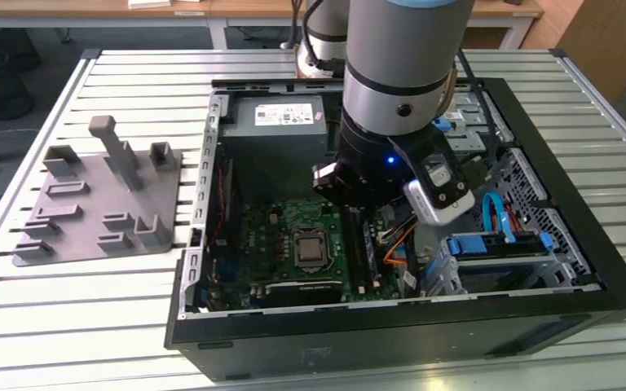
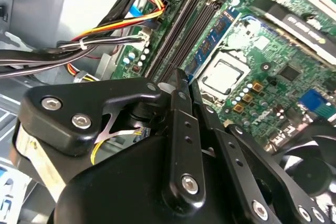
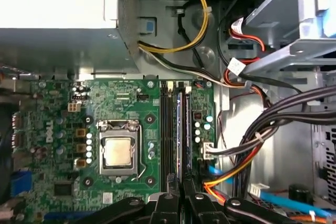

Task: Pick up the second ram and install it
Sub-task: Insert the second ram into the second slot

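Note:
The second ram, a thin dark-blue strip with black chips, stands on edge along the black sockets of the motherboard inside the open computer case. The ram runs lengthwise away from my fingertips. My gripper has its black fingers drawn together at the ram's near end, one on each side of the strip. Whether the ram is seated in a socket I cannot tell. In the exterior view the gripper hangs inside the case over the sockets' far end.
A grey moulded tray sits on the slatted table at the exterior view's left. The processor lies beside the sockets. Cable bundles, the power supply and a drive cage crowd the case.

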Action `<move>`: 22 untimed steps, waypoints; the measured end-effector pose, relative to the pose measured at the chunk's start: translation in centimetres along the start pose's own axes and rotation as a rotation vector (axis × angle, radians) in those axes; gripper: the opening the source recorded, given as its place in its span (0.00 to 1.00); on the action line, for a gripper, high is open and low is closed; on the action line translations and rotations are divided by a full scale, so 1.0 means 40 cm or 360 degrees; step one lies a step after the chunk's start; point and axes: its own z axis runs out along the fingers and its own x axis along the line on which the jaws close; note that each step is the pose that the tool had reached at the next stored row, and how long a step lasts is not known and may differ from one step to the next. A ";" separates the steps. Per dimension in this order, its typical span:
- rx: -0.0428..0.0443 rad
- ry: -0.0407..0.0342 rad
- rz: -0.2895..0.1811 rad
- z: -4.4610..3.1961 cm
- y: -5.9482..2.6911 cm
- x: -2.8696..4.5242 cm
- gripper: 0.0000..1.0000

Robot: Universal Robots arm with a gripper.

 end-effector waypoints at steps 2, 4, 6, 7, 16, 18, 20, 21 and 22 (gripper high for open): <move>0.0001 0.0000 -0.0001 0.014 0.002 0.000 0.14; 0.0000 0.0001 -0.0019 0.023 0.002 0.001 0.14; -0.0003 0.0004 -0.0077 0.029 0.002 0.001 0.14; -0.0003 0.0005 -0.0095 0.032 0.002 0.001 0.14; -0.0003 0.0005 -0.0095 0.038 0.001 0.001 0.14; -0.0003 0.0005 -0.0095 0.040 0.001 0.001 0.14; -0.0003 0.0005 -0.0095 0.043 0.001 0.001 0.14; -0.0003 0.0005 -0.0095 0.044 0.001 0.001 0.14; -0.0003 0.0005 -0.0095 0.046 0.001 0.001 0.14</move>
